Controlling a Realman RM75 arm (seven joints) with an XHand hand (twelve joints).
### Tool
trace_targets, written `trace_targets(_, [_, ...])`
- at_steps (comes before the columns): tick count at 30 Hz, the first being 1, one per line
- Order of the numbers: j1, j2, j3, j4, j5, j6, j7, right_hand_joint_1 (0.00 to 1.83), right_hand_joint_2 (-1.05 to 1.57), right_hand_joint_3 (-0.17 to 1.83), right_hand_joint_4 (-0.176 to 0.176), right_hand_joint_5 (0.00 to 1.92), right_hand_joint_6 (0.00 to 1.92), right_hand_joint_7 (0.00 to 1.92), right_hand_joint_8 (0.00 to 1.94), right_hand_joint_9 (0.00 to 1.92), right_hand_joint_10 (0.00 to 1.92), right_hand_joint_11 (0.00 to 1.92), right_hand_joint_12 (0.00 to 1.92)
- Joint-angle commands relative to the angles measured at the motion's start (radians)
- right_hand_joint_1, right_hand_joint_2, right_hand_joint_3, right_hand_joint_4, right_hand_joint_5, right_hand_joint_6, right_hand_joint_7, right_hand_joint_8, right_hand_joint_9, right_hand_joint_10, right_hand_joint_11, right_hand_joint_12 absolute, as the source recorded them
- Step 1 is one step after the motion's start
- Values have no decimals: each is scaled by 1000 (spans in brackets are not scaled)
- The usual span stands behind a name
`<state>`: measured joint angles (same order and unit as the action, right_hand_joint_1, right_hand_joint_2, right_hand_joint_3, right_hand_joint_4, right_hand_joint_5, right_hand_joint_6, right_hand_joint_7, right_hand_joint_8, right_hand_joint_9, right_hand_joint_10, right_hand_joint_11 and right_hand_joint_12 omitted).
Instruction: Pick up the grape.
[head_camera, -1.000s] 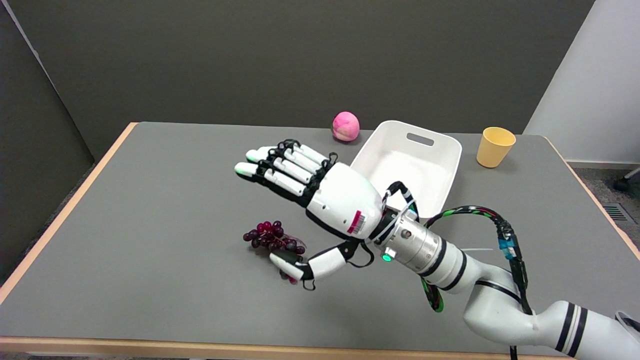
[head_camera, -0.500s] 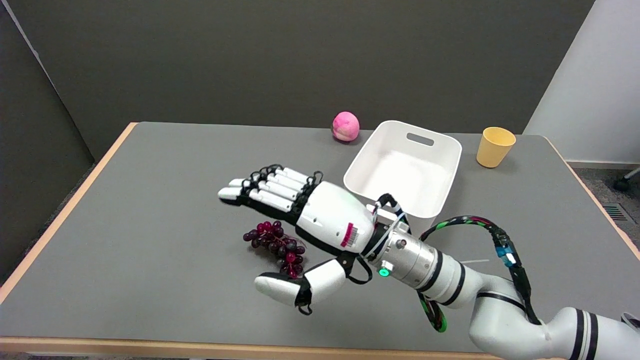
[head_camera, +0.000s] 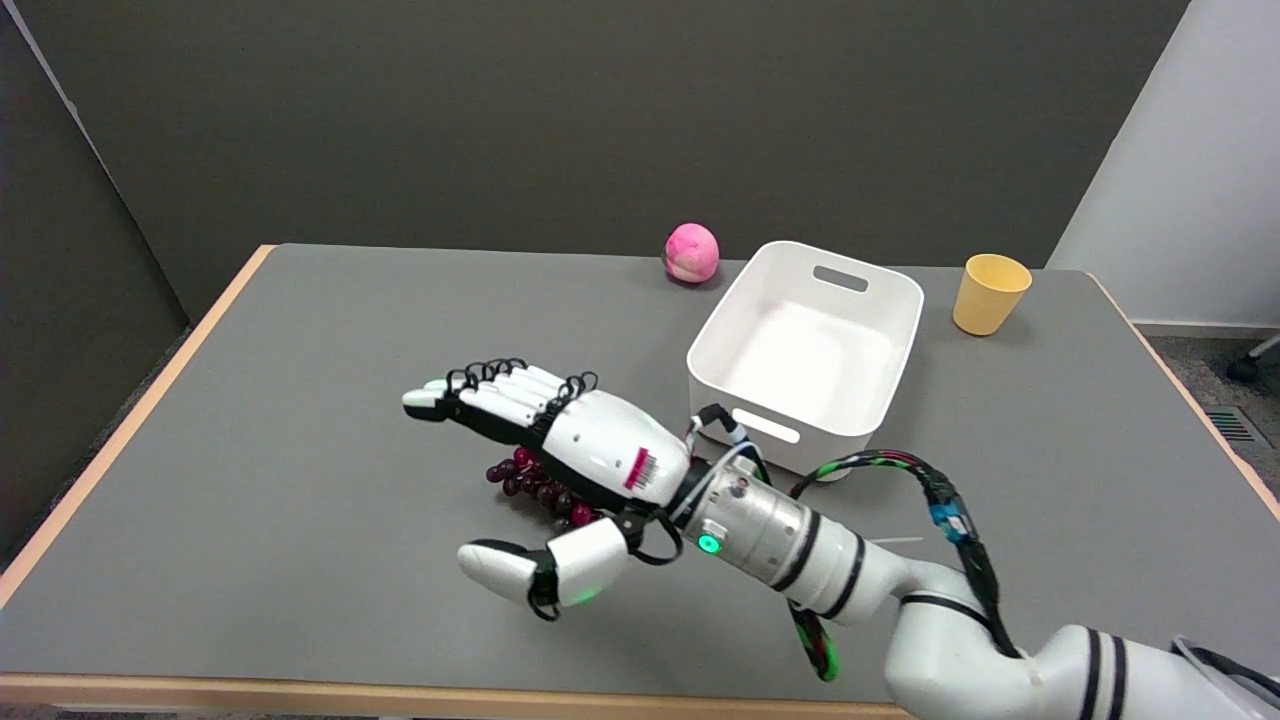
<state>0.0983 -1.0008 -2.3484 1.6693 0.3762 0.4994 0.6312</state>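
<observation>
The surface (head_camera: 300, 340) is matt grey with a pale wood-look edge. The white bin (head_camera: 800, 350) and robot hand (head_camera: 560, 450) look like smooth plastic; the grapes (head_camera: 520, 480) are glossy, the yellow cup (head_camera: 988, 293) matt.

Low in the frame's middle, the grape (head_camera: 528, 482) bunch is dark purple-red with a few brighter magenta berries. The hand (head_camera: 560, 455) over it is white with black joints and a pink barcode label; a green light glows on the silver wrist behind it. The table (head_camera: 300, 400) is matt grey with a pale wood edge. Toward the upper right sit a pink mottled peach (head_camera: 692, 252), a plain white bin (head_camera: 805, 350) and a yellow-orange cup (head_camera: 988, 293).
</observation>
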Motion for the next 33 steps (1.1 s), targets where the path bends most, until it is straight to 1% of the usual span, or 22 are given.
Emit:
trace_targets(1, [153, -178, -1, -241, 58, -76, -172, 368, 628, 963, -11, 85, 306, 115, 283, 49, 636, 58, 1131])
trace_targets(3, [152, -197, 9, -264, 58, -69, -293, 393, 627, 960, -23, 80, 299, 108, 271, 32, 635, 42, 1119])
trace_targets(4, [151, -201, 12, -271, 59, -68, -325, 404, 625, 958, -27, 77, 299, 104, 267, 26, 634, 35, 1114])
trace_targets(6, [145, -210, 19, -290, 79, -65, -378, 408, 624, 957, -28, 76, 299, 103, 267, 24, 632, 32, 1111])
trace_targets(8, [142, -213, 16, -320, 134, -58, -420, 411, 622, 954, -37, 75, 306, 102, 276, 22, 634, 26, 1105])
trace_targets(14, [141, -217, 11, -403, 267, -46, -540, 409, 619, 952, -46, 76, 313, 105, 292, 19, 644, 23, 1105])
trace_targets(17, [146, -220, 12, -435, 324, -46, -614, 443, 659, 837, -54, 90, 313, 123, 275, 24, 648, 1, 1169])
trace_targets(19, [147, -220, 11, -446, 345, -46, -653, 446, 662, 823, -56, 94, 314, 128, 277, 23, 655, -1, 1181])
trace_targets(21, [142, -220, 12, -454, 358, -45, -701, 399, 622, 934, -65, 89, 348, 116, 325, 14, 665, 24, 1134])
trace_targets(23, [131, -220, 20, -454, 360, -45, -755, 390, 610, 938, -68, 88, 366, 119, 344, 16, 678, 30, 1154])
trace_targets(25, [115, -222, 31, -454, 375, -37, -785, 390, 610, 937, -71, 90, 373, 122, 347, 16, 681, 32, 1161])
trace_targets(28, [103, -218, 36, -448, 397, -19, -801, 455, 624, 856, -79, 122, 356, 156, 328, 35, 711, 13, 1248])
trace_targets(30, [96, -215, 36, -440, 400, -9, -802, 453, 650, 808, -83, 140, 353, 186, 329, 48, 736, 35, 1242])
trace_targets(33, [81, -207, 37, -417, 395, 0, -802, 457, 649, 809, -83, 146, 358, 203, 341, 60, 752, 46, 1254])
